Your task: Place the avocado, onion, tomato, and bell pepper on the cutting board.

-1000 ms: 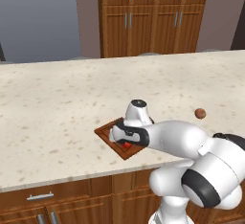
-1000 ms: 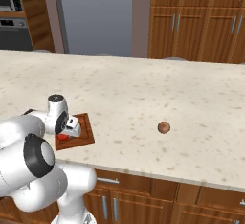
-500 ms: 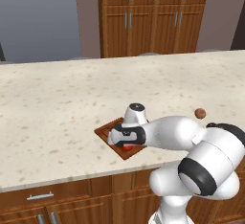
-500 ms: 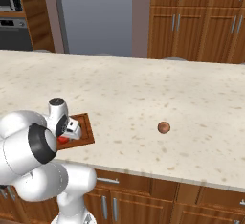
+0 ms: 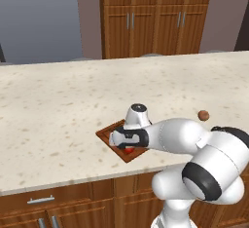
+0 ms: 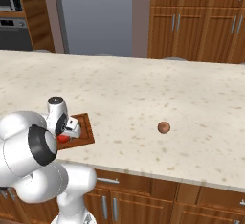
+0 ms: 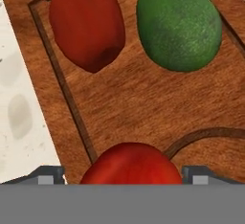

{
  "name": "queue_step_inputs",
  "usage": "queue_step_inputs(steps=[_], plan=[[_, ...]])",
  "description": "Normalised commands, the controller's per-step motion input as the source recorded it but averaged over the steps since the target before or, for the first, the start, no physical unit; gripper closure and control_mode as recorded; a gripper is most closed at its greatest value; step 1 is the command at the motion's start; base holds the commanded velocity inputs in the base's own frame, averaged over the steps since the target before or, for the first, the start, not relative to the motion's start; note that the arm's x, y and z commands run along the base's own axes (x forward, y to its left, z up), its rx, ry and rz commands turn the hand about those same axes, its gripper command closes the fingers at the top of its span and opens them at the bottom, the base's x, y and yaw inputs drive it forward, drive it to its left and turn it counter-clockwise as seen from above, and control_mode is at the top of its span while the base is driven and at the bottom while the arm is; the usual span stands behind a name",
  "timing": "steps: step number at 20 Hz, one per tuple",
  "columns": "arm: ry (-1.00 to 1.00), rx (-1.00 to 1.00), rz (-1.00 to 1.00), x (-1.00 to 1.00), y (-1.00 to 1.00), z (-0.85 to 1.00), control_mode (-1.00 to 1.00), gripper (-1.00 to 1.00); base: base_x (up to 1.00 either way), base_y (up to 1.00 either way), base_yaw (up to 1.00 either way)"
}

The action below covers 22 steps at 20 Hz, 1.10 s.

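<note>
Jaws released, spread either side of the tomato (image 7: 132, 163) on the cutting board (image 7: 143, 103); bell pepper (image 7: 86, 24) and avocado (image 7: 179, 27) lie on the board; onion (image 6: 163, 127) remains apart on the worktop (image 6: 143, 94)

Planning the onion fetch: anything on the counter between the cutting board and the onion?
Nothing: in the right base view, the stretch from the cutting board to the onion is bare speckled counter.
</note>
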Motion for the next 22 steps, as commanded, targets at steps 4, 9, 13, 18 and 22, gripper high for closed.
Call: queue_step_inputs(steps=[4,9,13,18,22], plan=[[-0.09,0.0,0.02,0.0,0.0,0.24,-1.0,-1.0,0.0,0.0,0.0],[-0.13,-0.01,0.05,0.0,-0.03,0.38,-1.0,-1.0,0.0,0.0,0.0],[-0.16,-0.04,0.05,-0.04,-0.27,0.58,-1.0,-1.0,0.0,0.0,0.0],[-0.22,-0.06,0.01,-0.19,-0.41,0.6,-1.0,-1.0,0.0,0.0,0.0],[-0.27,-0.07,0.0,-0.18,-0.48,0.57,-1.0,-1.0,0.0,0.0,0.0]])
